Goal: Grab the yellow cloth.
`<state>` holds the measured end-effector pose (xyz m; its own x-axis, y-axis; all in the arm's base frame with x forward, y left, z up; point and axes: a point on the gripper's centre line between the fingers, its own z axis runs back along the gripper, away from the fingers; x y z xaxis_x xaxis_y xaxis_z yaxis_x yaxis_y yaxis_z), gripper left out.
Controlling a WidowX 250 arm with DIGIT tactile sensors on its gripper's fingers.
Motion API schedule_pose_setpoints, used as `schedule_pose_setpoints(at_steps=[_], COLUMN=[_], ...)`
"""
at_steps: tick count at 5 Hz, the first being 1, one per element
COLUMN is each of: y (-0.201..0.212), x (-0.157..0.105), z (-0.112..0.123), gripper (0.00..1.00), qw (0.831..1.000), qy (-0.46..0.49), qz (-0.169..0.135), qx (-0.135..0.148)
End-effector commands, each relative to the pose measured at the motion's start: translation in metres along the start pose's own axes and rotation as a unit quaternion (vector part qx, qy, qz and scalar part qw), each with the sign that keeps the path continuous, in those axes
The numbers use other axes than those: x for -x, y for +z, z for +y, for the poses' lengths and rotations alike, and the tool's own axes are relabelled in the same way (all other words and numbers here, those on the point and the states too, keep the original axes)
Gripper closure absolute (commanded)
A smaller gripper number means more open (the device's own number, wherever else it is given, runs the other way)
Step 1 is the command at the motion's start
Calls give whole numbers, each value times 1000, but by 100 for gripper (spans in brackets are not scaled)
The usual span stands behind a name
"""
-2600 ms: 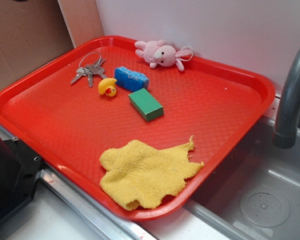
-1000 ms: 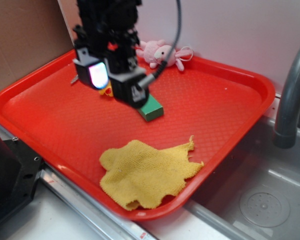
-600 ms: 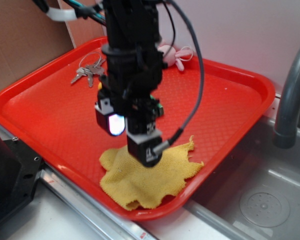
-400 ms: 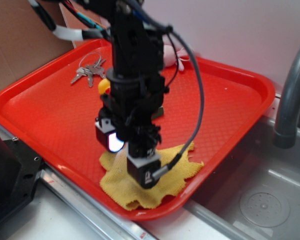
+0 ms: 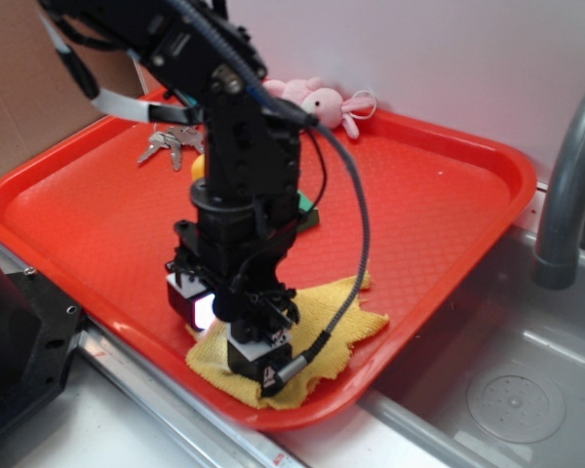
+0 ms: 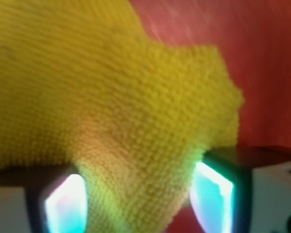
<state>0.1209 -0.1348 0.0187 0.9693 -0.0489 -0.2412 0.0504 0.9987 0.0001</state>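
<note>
Gripper [image 5: 246,343] is pressed straight down onto yellow cloth [image 5: 346,322], which lies directly beneath it on red tray [image 5: 448,185]; wrist view shows cloth bunched between the 2 parted fingers [image 6: 63,206], not clenched yet.

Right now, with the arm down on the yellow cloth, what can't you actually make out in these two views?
- Exterior view: the fingers show parted at the cloth, but whether they grip it is unclear.
- Exterior view: the arm covers part of the yellow cloth and nearly all of the green block.
- Wrist view: blurred; yellow cloth fills the space between the fingers, but contact is unclear.
</note>
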Motion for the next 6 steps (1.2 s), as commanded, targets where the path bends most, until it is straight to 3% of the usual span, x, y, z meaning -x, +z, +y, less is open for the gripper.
schedule_pose_setpoints(at_steps=[1, 2, 3, 4, 5, 6], y=[-6, 16, 71, 111, 145, 182], x=[4, -7, -21, -26, -23, -14], z=[3, 14, 32, 49, 73, 116], gripper=[100, 100, 100, 100, 100, 100], qw=[1000, 999, 996, 994, 989, 980], qy=[8, 52, 69, 76, 111, 150], qz=[4, -10, -48, -80, -99, -122], qx=[-6, -3, 16, 17, 15, 46])
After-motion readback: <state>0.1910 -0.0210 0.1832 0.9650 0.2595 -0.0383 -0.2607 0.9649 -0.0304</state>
